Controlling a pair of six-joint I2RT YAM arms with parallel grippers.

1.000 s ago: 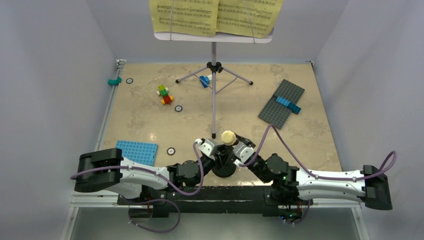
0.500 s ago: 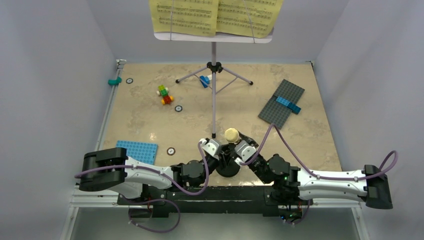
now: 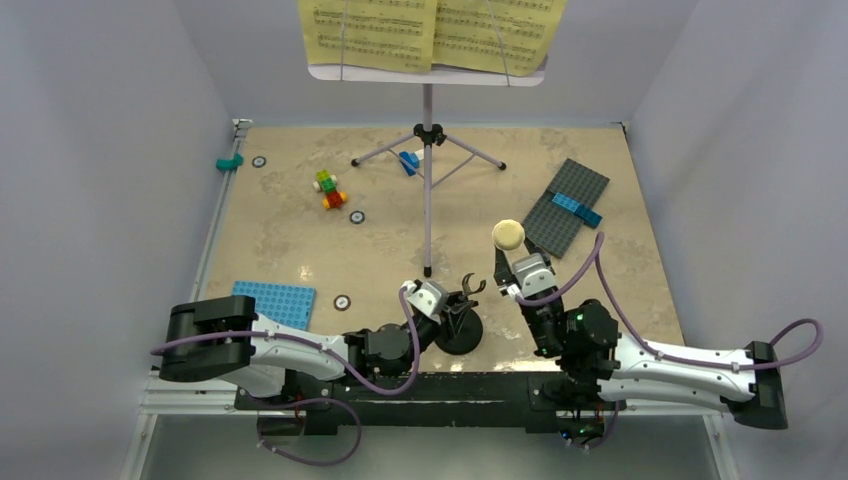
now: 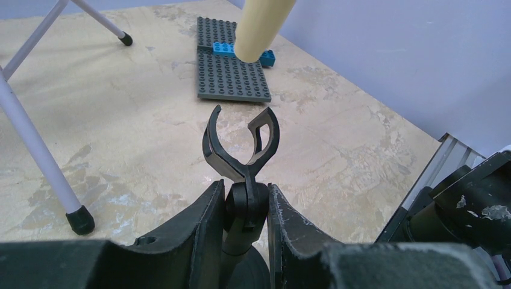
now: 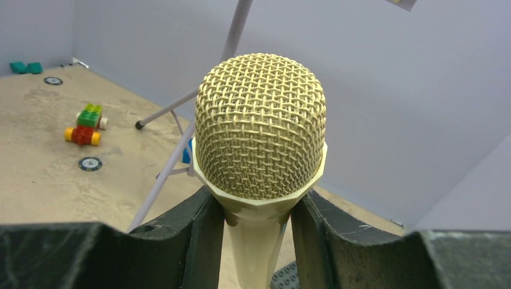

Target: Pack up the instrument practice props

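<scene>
Cream microphone (image 5: pixel 260 132) held apart from black mic stand (image 3: pixel 460 332)

Left gripper (image 4: pixel 244 211) pinches the black mic stand's stem near the arm bases — right gripper (image 5: pixel 256 235) clamps the cream microphone, raised just beyond. Farthest back: tripod music stand (image 3: pixel 427 200) bearing yellow sheet-music pages (image 3: pixel 380 30).

White left arm (image 3: pixel 285 345) and right arm (image 3: pixel 680 362), black joints (image 3: pixel 385 345), purple cables (image 3: pixel 600 238).
</scene>
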